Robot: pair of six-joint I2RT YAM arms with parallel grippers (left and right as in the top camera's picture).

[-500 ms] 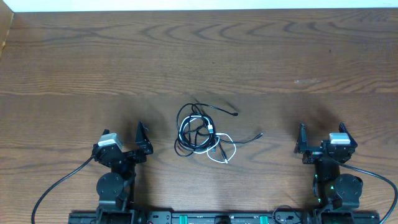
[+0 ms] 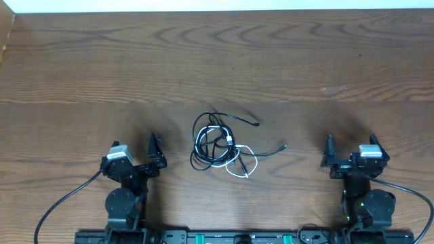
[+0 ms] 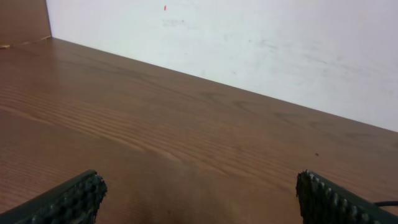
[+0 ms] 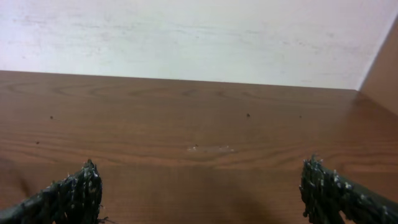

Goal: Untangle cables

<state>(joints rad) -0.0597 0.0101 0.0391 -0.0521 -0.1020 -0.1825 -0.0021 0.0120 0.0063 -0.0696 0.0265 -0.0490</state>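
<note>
While both arms sit at the near edge of the table [image 2: 81, 68] with nothing in their grasp, the untangling is judged not yet begun. The cables [image 2: 218, 146] lie in one heap at mid-table, between the arms and well apart from each. The black cords [image 2: 201, 139] coil on its left, the white cord [image 2: 244, 169] loops out at its near right, and a loose black end [image 2: 258, 125] trails to the right. The left gripper [image 2: 133, 150] has its fingers spread wide, as does the right gripper [image 2: 352, 146]; each wrist view shows only bare wood and wall between the pads. The step in hand looks like the first approach. The next move probably calls for one gripper to reach in and pinch a free end low against the wood while the other steadies the coil.
</note>
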